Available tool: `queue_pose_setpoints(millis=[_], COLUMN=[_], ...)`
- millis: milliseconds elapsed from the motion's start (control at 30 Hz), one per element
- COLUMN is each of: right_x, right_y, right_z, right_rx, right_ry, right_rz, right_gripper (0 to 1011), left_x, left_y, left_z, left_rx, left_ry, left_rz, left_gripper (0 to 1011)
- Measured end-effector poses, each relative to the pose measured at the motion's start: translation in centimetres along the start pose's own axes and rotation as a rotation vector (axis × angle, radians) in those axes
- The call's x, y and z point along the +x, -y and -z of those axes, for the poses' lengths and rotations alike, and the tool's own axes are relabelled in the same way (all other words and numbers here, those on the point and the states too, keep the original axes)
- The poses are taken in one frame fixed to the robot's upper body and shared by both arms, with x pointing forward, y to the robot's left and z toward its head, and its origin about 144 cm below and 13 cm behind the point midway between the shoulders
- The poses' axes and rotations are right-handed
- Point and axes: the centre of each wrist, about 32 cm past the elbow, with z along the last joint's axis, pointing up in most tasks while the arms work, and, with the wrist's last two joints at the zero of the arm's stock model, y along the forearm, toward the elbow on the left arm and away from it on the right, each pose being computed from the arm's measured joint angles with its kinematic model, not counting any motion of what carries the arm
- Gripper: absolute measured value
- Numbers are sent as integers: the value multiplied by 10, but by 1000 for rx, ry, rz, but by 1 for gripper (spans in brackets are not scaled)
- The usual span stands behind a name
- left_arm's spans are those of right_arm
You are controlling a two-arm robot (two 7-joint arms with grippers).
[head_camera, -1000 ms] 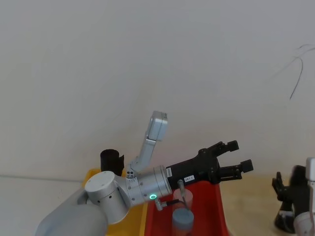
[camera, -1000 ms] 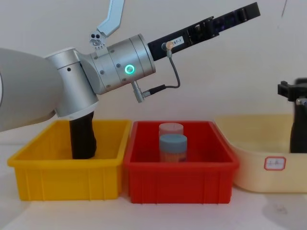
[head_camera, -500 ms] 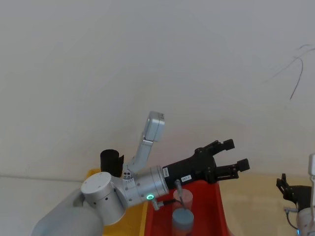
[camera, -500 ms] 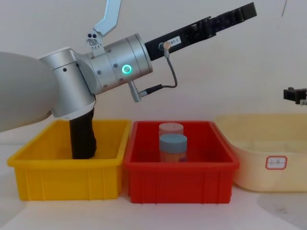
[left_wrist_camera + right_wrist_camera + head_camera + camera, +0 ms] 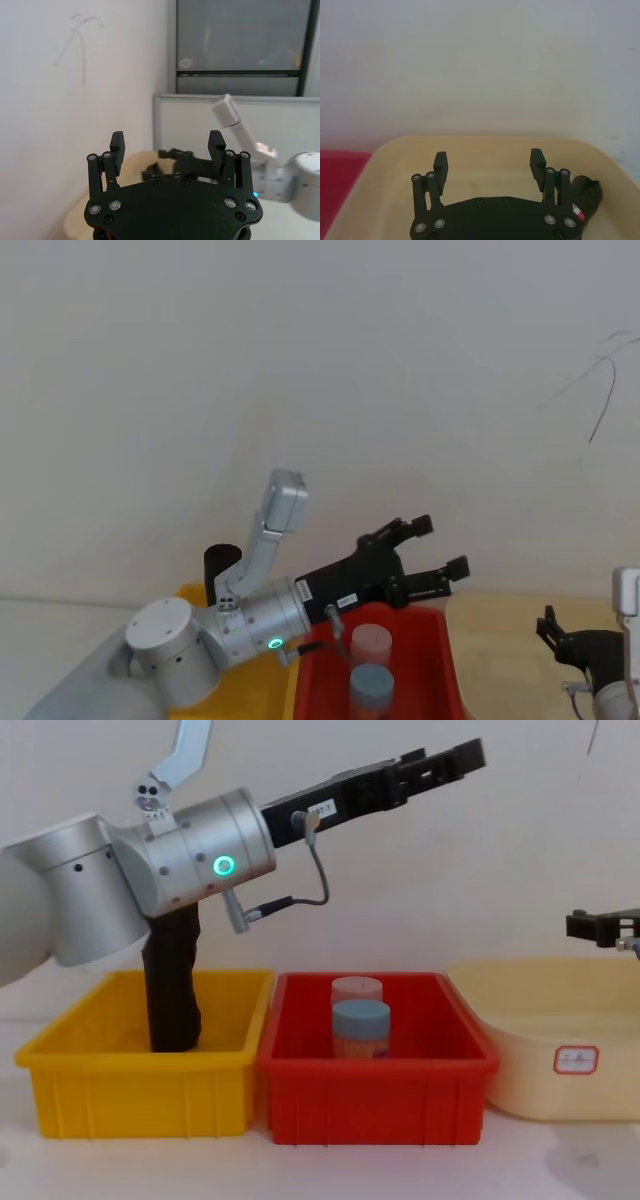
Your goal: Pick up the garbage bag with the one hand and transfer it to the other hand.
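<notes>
Head view: the left hand [image 5: 440, 548] hung at centre frame above the red bin [image 5: 440, 650], its fingers apart and empty. The garbage bag [image 5: 222, 562] stood at lower left, behind the arm.

Left wrist view: nothing lay between the spread fingers [image 5: 117, 145].

Right wrist view: the right hand [image 5: 490, 162] was open over the beige tub [image 5: 470, 141], probably ready to receive.

Chest view: the bag stood upright in the yellow bin [image 5: 130, 1095], its long axis vertical and its top pointing up, so a side grip seemed natural.
</notes>
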Motion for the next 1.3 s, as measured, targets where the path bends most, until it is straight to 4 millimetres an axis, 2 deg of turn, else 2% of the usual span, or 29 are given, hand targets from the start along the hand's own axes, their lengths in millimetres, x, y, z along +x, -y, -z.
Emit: queue_pose_setpoints(millis=[800, 1300], right_x=[5, -1], right_y=[60, 86], right_z=[-1, -21], right_rx=[24, -41], right_ry=[14, 0], right_rz=[-350, -602], right_gripper=[1001, 1001], left_x=[-38, -58], left_y=[-62, -88], left_z=[-25, -35], left_rx=[95, 135], left_ry=[162, 213], left_rz=[-322, -451], left_gripper=[1001, 1002])
